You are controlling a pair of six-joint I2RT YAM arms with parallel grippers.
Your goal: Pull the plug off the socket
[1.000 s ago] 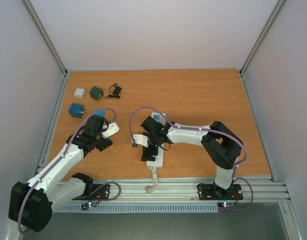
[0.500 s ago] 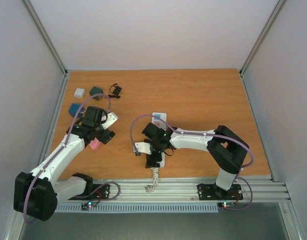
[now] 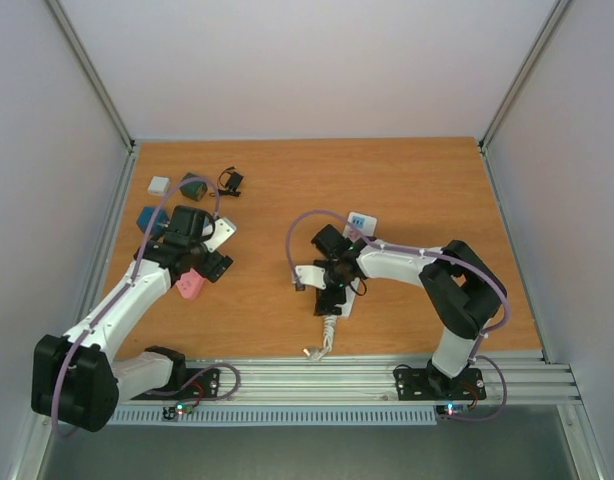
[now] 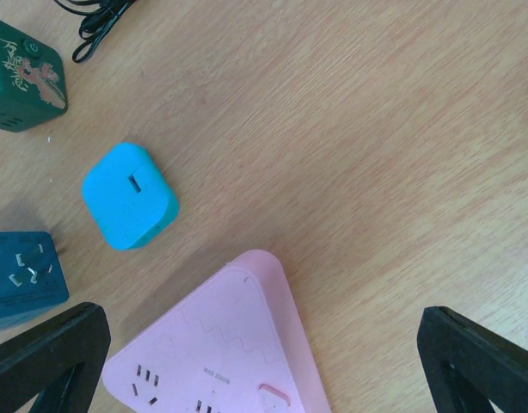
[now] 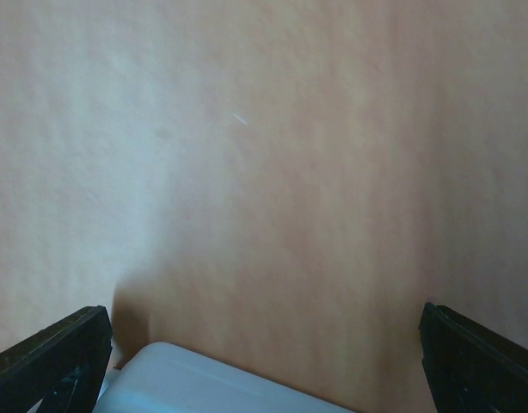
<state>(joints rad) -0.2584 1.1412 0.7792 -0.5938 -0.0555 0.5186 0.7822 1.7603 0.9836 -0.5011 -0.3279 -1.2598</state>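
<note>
The socket (image 3: 361, 222) is a long white strip lying slantwise mid-table, its coiled cord (image 3: 325, 338) trailing toward the near edge. My right gripper (image 3: 332, 277) hovers over its middle and covers it. In the right wrist view only a rounded white end of the socket (image 5: 212, 383) shows low between wide-apart fingers (image 5: 49, 353), and my right gripper (image 5: 264, 370) is open. No plug shows on the visible parts of the strip. My left gripper (image 3: 199, 268) is open over a pink triangular adapter (image 4: 221, 344), with its fingers (image 4: 479, 357) clear of it.
Beside the pink adapter (image 3: 190, 286) lie a light-blue rounded cube (image 4: 129, 196), a teal cube adapter (image 4: 23, 277), a green cube (image 4: 23, 76) and a black cable (image 4: 96, 17). A small white block (image 3: 159, 184) sits at the far left of the wooden table (image 3: 417, 180).
The socket has slid right and turned, with the right gripper staying over it. The left arm has moved slightly toward the far edge, uncovering the pink adapter.
</note>
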